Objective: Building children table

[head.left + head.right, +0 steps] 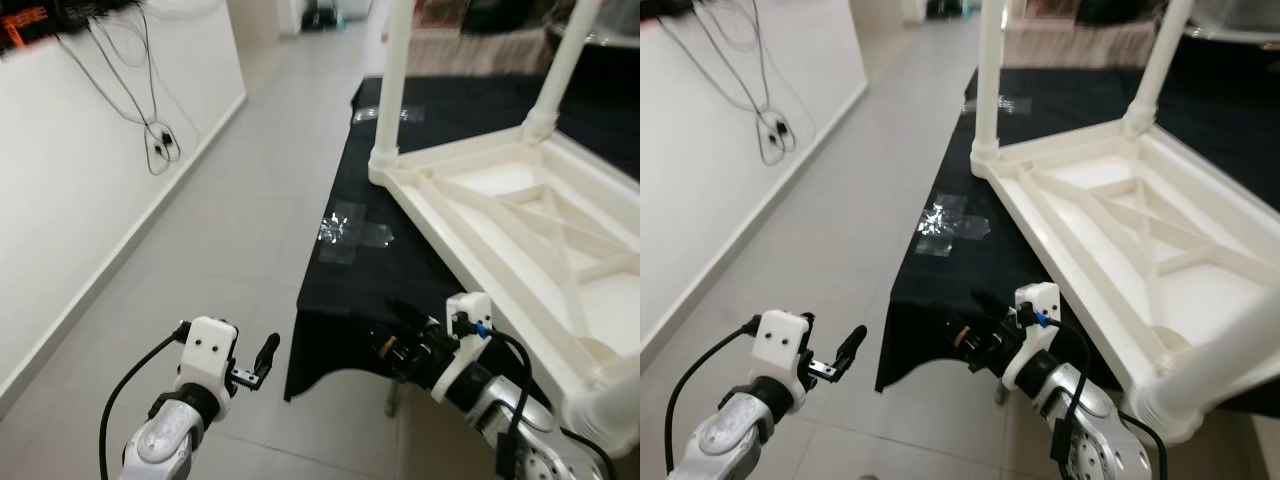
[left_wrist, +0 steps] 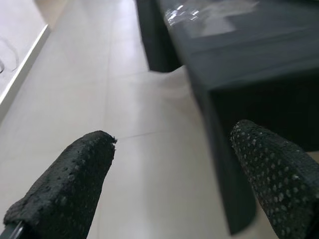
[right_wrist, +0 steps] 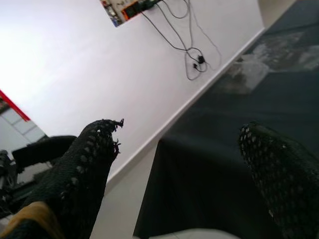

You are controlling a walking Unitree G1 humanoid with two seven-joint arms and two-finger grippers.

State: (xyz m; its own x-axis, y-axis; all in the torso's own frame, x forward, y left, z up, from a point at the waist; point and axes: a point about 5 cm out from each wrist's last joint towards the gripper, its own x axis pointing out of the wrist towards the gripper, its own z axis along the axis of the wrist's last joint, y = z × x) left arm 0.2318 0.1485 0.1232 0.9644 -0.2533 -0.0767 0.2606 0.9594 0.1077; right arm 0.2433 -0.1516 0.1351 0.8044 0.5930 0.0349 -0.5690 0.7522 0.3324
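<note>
A white plastic children's table (image 1: 520,210) lies upside down on a black-draped surface (image 1: 360,285), its ribbed underside facing up. Two white legs (image 1: 392,80) (image 1: 560,70) stand up from its far corners. Its rounded near corner (image 1: 610,400) is at the lower right. My right gripper (image 1: 398,328) hovers open over the near edge of the black cloth, just left of the white table's rim. In the right wrist view its fingers (image 3: 84,169) stand wide apart with nothing between them. My left gripper (image 1: 262,362) is open over the floor, left of the cloth's corner.
A shiny patch of clear tape (image 1: 352,232) is stuck on the black cloth. A tiled floor aisle (image 1: 230,250) runs along the white wall (image 1: 70,200), where cables (image 1: 155,130) hang. The cloth's corner (image 2: 219,99) drapes down close to my left gripper.
</note>
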